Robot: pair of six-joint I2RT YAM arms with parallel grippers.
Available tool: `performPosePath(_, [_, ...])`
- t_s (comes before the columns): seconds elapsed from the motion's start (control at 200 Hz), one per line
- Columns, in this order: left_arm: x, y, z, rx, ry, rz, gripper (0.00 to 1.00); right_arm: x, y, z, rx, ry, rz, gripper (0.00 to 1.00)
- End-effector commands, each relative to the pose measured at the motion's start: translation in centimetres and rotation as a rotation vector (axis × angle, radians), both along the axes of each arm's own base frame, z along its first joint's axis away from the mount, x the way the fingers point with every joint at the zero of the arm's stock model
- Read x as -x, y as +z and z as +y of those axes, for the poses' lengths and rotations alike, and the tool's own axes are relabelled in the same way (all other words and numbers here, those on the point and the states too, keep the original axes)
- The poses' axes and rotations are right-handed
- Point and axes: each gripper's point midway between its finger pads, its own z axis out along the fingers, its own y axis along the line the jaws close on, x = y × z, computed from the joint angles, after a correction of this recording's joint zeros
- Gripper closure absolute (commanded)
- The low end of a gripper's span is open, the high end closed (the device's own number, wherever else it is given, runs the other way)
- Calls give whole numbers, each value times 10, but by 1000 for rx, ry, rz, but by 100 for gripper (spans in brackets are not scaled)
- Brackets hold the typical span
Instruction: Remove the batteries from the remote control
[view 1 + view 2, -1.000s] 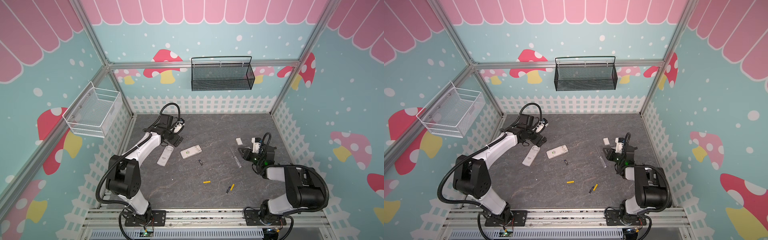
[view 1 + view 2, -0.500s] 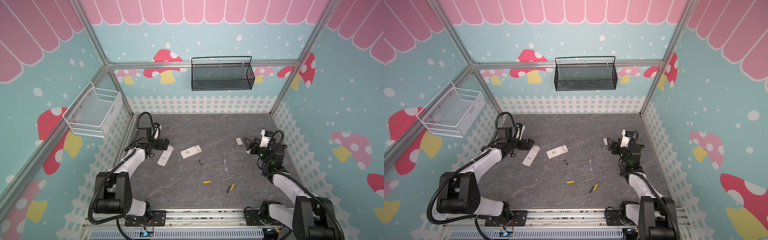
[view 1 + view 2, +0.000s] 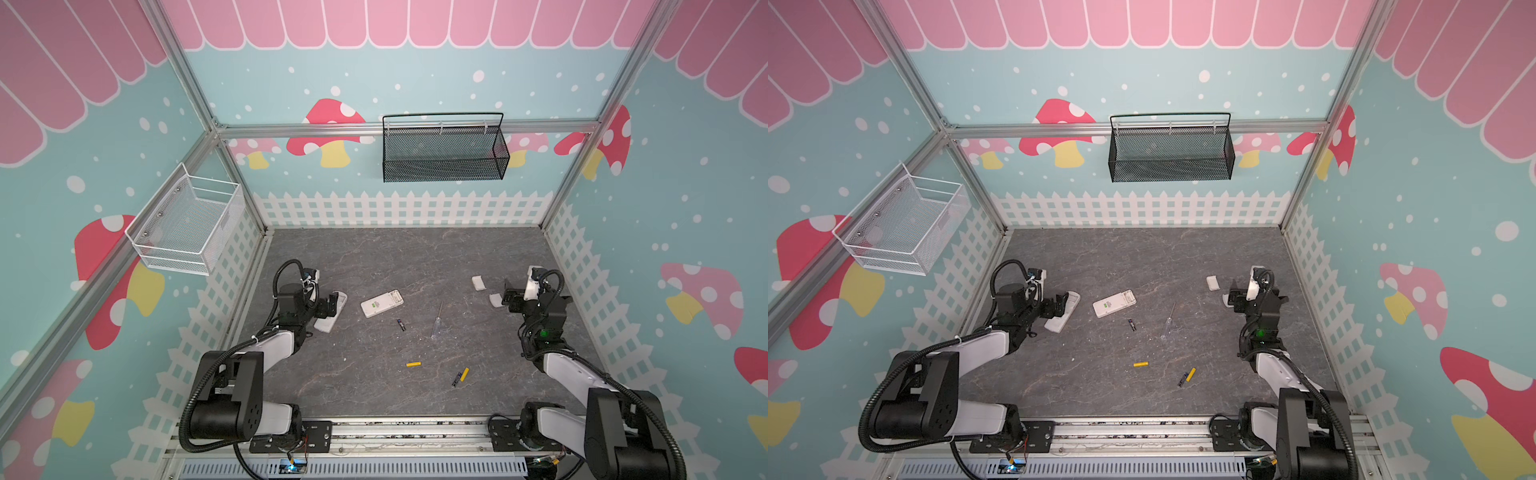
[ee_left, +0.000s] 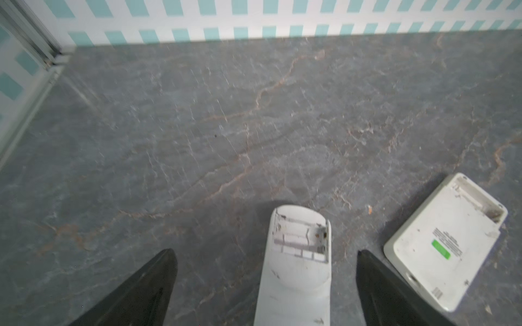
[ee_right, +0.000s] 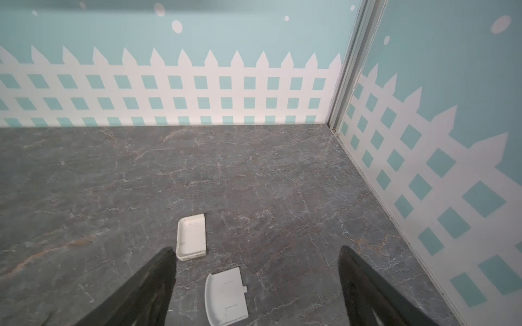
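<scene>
Grey marbled tabletop (image 3: 415,257) in a fenced enclosure. All four batteries are out and lie loose: a dark battery (image 3: 401,324) at 5 o'clock of the flat remote (image 3: 381,303), a yellow battery (image 3: 413,364) further front, and a touching yellow-and-dark pair (image 3: 460,377) at 4 o'clock of that. The left gripper (image 3: 331,304) is spread wide and empty over the slim remote (image 4: 296,254), whose bay is bare; the batteries lie well apart at 4 o'clock. The right gripper (image 3: 508,296) is likewise agape and empty, beside the battery covers (image 3: 478,283); the batteries lie at 7 o'clock. Unloading is judged done, and no further grasp is called for.
</scene>
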Motion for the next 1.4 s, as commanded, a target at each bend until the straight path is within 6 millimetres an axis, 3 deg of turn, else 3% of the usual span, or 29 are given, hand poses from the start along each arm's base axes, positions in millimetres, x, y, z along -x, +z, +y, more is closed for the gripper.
performPosePath(0.0, [-9, 27, 11, -7, 63, -131, 0, -3, 16, -3, 102, -11, -97, 9])
performPosePath(0.175, [-8, 34, 10, 30, 70, -217, 0, -13, 18, 6, 115, 48, -112, 9])
performPosePath(0.29, [0, 19, 11, 31, 77, -276, 0, -18, 23, 8, 124, 61, -137, 9])
performPosePath(0.335, [-2, 24, 11, 39, 81, -330, 1, -22, 22, 9, 126, 70, -125, 9])
performPosePath(0.485, [-8, 15, 15, 15, 124, -261, 1, -18, 20, 14, 107, 95, -111, 9])
performPosePath(0.59, [-15, 14, 22, 7, 174, -232, 0, -4, 5, 14, 93, 94, -103, 9])
performPosePath(0.7, [-16, 13, 29, 3, 216, -219, 1, 1, -11, 18, 104, 113, -95, 9])
performPosePath(0.836, [-17, 12, 36, -10, 275, -214, 1, 1, -10, 22, 86, 132, -139, 9])
performPosePath(0.916, [-16, 11, 36, -17, 279, -206, 1, 3, -26, 25, 93, 152, -137, 8])
performPosePath(0.951, [-16, 12, 36, -20, 283, -216, 1, 4, -19, 24, 95, 140, -185, 7])
performPosePath(1.041, [-16, 12, 36, -21, 284, -212, 1, -5, -27, 14, 77, 87, -125, 7])
performPosePath(1.151, [-16, 12, 36, -21, 284, -214, 0, -6, -27, 16, 83, 85, -125, 1])
performPosePath(1.396, [-16, 13, 36, -20, 283, -214, 1, -8, -28, 22, 91, 122, -109, 0])
